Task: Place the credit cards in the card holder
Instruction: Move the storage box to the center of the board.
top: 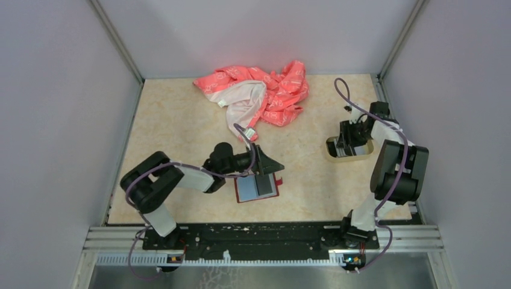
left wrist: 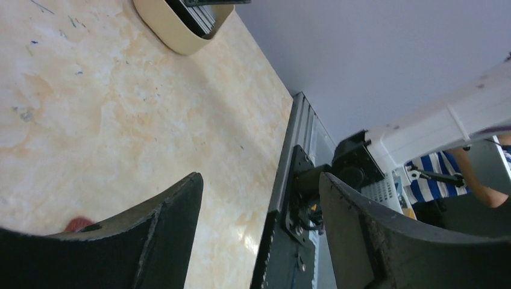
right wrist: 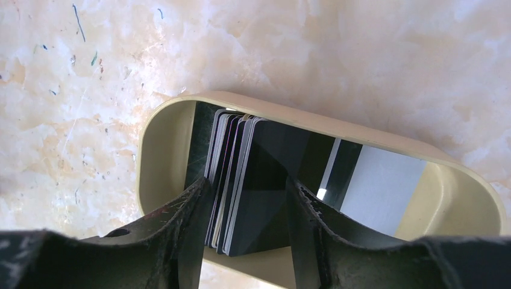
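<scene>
The card holder (top: 248,189) lies open on the table, dark red with grey-blue inner faces; a dark card (top: 265,183) rests on its right half. My left gripper (top: 269,164) is high above its far edge, open and empty; in the left wrist view (left wrist: 260,177) only a red corner of the holder (left wrist: 78,224) shows. My right gripper (right wrist: 247,183) is down inside the oval beige tray (right wrist: 159,156), closing, its fingers straddling several credit cards (right wrist: 232,162) standing on edge. Another card (right wrist: 373,180) leans flat behind them.
A pink-and-white patterned cloth (top: 265,90) lies crumpled at the back centre. The beige tray (top: 330,152) sits at the right of the table, and also shows in the left wrist view (left wrist: 175,30). The black rail (top: 259,236) runs along the near edge.
</scene>
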`<state>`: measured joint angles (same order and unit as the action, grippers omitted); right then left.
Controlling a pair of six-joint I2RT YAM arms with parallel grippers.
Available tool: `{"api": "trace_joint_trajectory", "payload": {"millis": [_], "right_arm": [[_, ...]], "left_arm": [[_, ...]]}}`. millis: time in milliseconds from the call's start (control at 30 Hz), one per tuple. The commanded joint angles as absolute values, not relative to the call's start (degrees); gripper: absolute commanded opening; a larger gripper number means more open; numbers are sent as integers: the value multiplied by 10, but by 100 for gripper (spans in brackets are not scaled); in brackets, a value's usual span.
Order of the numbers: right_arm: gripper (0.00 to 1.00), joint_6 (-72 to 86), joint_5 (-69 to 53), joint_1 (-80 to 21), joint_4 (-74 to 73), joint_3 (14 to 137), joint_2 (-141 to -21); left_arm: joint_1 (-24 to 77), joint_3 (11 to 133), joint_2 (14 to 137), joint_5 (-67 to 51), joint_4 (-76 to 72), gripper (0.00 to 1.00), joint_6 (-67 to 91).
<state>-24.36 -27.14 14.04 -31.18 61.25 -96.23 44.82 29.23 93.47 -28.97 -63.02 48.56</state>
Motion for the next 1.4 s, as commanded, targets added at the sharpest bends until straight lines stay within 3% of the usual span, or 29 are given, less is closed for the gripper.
{"api": "trace_joint_trajectory", "payload": {"millis": [0,233,467,667,1100,1367], "right_arm": [[44,-236,-311,139,-347,616,-976],[45,-236,-313,141,-348,617,-973],[45,-237,-310,142,-349,618,-978],[45,-237,-315,142,-350,619,-979],[45,-240,-316,143,-353,619,-982],[45,-240,-322,143,-355,619,-977]], "left_arm": [[477,382,1037,-263,-660,77,512],[529,613,1140,-128,-329,77,439],[557,815,1251,-33,-121,71,449],[566,920,1299,17,-52,71,453],[570,1034,1365,-18,-27,69,447],[570,1159,1442,4,73,54,431]]}}
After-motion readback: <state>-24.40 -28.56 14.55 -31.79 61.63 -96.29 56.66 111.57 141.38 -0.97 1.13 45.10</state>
